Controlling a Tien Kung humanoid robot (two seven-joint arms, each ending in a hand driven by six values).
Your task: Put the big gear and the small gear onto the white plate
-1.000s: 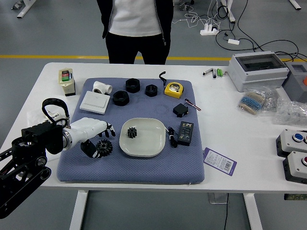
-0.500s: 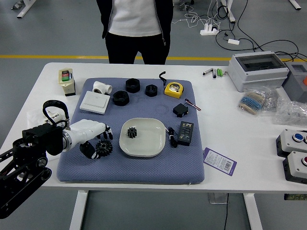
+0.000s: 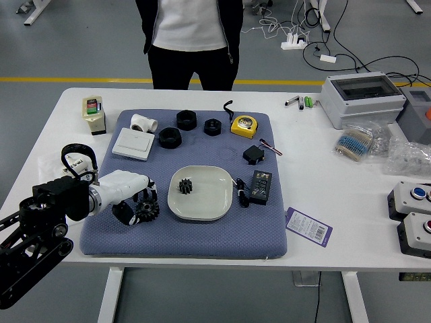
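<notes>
Mat (image 3: 182,241): under everything near the white plate (image 3: 217,195), likely to cushion and stop slipping; blue-grey, textured.
Person (image 3: 190,30): beyond the plate, hands out of sight.
Left hand (image 3: 124,189): left of the plate, fingers bent partway and closed about the big gear (image 3: 147,210), seemingly to lift it (how firmly, I cannot tell); white-backed, dark-tipped.
White plate: centrally set, presumably for easy reach; smooth, rounded corners.
Big gear: just left of the plate; black, toothed.
Small gear (image 3: 185,186): on the plate's left part, already delivered; black, chunky-toothed.

a yellow line crosses the grey floor (image 3: 269,64) behind the white table (image 3: 316,245).
</notes>
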